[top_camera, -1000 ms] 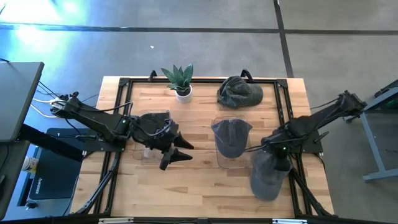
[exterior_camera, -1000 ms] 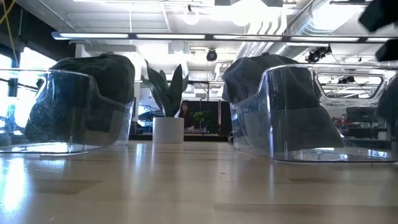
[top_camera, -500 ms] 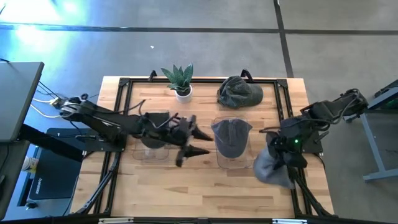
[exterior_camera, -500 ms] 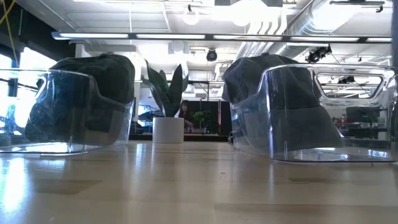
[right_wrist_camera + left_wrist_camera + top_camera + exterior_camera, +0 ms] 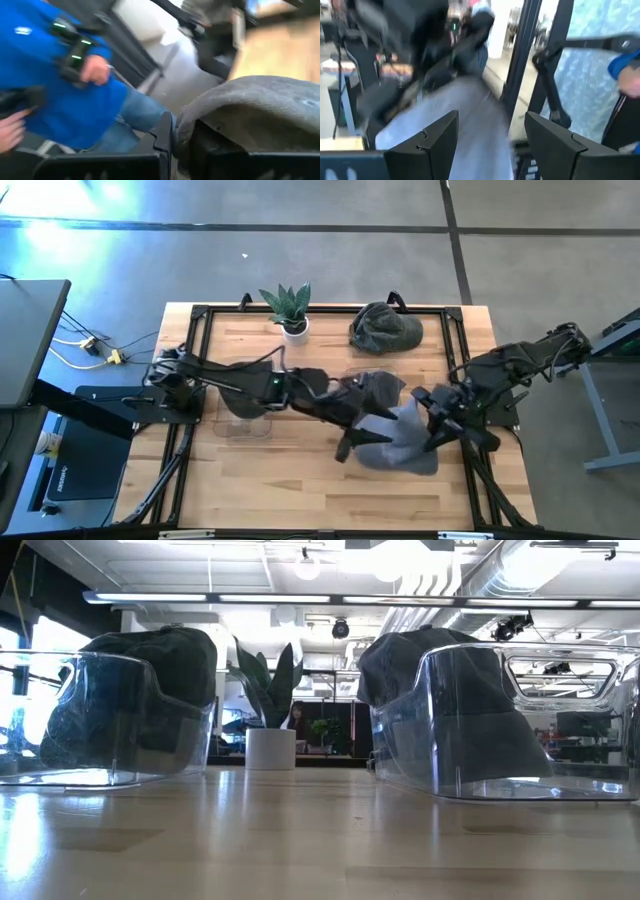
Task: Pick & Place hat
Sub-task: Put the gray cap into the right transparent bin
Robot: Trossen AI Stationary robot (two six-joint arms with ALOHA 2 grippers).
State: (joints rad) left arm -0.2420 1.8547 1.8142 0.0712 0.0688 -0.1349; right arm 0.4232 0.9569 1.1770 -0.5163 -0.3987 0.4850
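High view entry: my right gripper (image 5: pixel 440 430) pinched the edge of the grey hat (image 5: pixel 400 442), held high over the table's (image 5: pixel 300 480) right front. My left gripper (image 5: pixel 352 442), fingers spread, reached beside it. Risk noted: the limp cloth could sag and snag on the clear stand (image 5: pixel 372 412) just behind, or both claws could collide.

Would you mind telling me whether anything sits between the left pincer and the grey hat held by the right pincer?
Nothing visible does: the open left pincer is right at the grey fabric hat, which the right pincer holds.
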